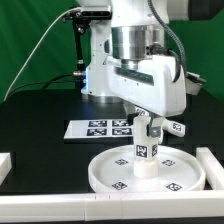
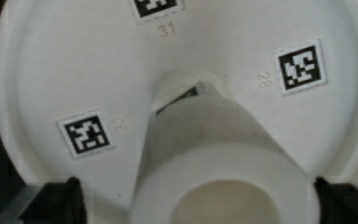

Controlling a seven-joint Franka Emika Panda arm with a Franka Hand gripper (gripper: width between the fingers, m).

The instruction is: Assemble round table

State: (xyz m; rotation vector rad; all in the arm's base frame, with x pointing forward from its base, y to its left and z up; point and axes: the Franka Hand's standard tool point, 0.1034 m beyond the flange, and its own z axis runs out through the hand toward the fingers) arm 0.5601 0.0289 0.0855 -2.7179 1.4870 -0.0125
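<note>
White tagged leg (image 1: 146,155) stands upright at the rimmed disc (image 1: 104,178) centre.

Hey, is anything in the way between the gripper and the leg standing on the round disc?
Nothing visible. The leg stands upright at the middle of the disc, and the gripper is right over it, fingers either side of its top.
</note>
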